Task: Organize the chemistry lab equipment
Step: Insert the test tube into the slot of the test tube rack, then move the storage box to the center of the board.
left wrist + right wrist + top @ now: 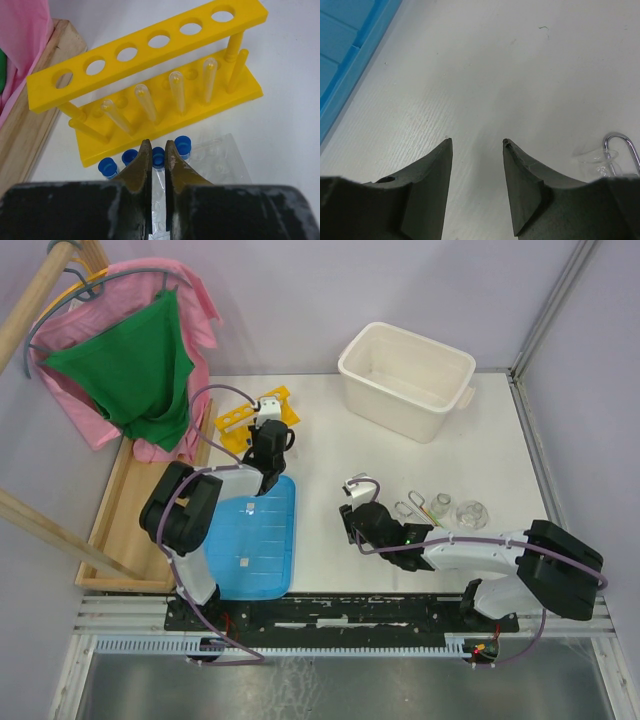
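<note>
Presently, item by item:

- left gripper (158, 143); reaching to the far left of the table (500, 440), jaws clenched to a narrow slit with nothing between them
- blue-capped tubes (158, 156); four caps showing in a row, lying just in front of the rack's base on a sheet of clear plastic (220, 162); the third from the left shows between the left jaw tips, not gripped
- yellow rack (150, 52); standing upright, the six holes of its top bar vacant; clear sleeves over four of the lower pegs
- right gripper (476, 142); jaws about half open, nothing between them, low over bare table; edge of the blue lid (345, 50) to its left, a bright metal loop (621, 145) just by its right finger
- glass flasks (470, 512); grouped on the table right of centre, apart from both grippers
- tongs (405, 507) and rods (432, 512); lying together just left of the flasks; detail too small to tell
- white tub (400, 415); far centre of the table
- wooden tray (110, 520); along the table's left side, pink and green cloths (140, 365) hanging above it
</note>
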You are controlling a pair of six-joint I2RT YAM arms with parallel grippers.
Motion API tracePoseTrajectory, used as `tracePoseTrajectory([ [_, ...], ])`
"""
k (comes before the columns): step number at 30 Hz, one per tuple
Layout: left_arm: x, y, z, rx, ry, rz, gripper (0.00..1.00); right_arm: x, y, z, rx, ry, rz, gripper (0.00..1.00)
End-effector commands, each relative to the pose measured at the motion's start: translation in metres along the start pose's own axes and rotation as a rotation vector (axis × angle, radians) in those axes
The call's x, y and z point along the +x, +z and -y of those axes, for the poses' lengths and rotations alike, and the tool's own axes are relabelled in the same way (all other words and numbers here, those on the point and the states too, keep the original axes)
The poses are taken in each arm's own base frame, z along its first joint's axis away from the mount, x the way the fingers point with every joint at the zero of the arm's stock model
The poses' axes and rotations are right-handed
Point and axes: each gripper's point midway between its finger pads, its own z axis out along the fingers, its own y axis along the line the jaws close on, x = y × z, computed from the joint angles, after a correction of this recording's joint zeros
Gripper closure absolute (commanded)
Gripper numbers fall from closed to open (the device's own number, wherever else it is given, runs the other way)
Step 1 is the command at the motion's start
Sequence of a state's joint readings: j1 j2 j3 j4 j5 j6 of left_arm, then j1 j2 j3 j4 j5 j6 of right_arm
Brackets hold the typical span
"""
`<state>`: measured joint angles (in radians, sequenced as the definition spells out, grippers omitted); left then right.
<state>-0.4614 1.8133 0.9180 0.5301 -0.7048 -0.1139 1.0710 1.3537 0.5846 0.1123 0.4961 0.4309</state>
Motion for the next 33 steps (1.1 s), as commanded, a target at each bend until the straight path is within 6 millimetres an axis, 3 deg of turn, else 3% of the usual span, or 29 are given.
tracePoseTrajectory([
  [1, -0.017, 0.005, 0.008, -0.002, -0.038, 0.032, 0.85, -0.012, 0.002, -0.004, -0.012, 0.029, 0.034, 0.46],
  [4, -0.019, 0.004, 0.008, -0.003, -0.046, 0.024, 0.73, -0.014, 0.001, -0.004, -0.014, 0.032, 0.037, 0.45],
  [12, -0.053, -0.022, 0.003, 0.039, -0.126, 0.043, 0.60, -0.017, -0.004, -0.002, -0.011, 0.031, 0.040, 0.44],
  [19, -0.103, -0.080, -0.003, 0.158, -0.282, 0.110, 0.57, -0.026, -0.014, 0.004, 0.011, 0.035, 0.047, 0.44],
  [21, -0.104, -0.099, 0.003, 0.245, -0.346, 0.093, 0.57, -0.030, -0.017, 0.009, 0.033, 0.028, 0.038, 0.45],
  [24, -0.086, -0.126, 0.014, 0.369, -0.418, 0.042, 0.57, -0.040, -0.028, 0.024, 0.116, 0.009, 0.027, 0.45],
  [27, -0.048, -0.138, 0.018, 0.411, -0.423, -0.048, 0.59, -0.052, -0.042, 0.041, 0.180, -0.002, 0.022, 0.46],
  [30, -0.017, -0.144, 0.016, 0.414, -0.422, -0.121, 0.70, -0.064, -0.060, 0.058, 0.232, 0.004, 0.036, 0.50],
  [33, -0.002, -0.157, 0.021, 0.473, -0.424, -0.164, 0.84, -0.078, -0.086, 0.079, 0.284, 0.033, 0.069, 0.57],
])
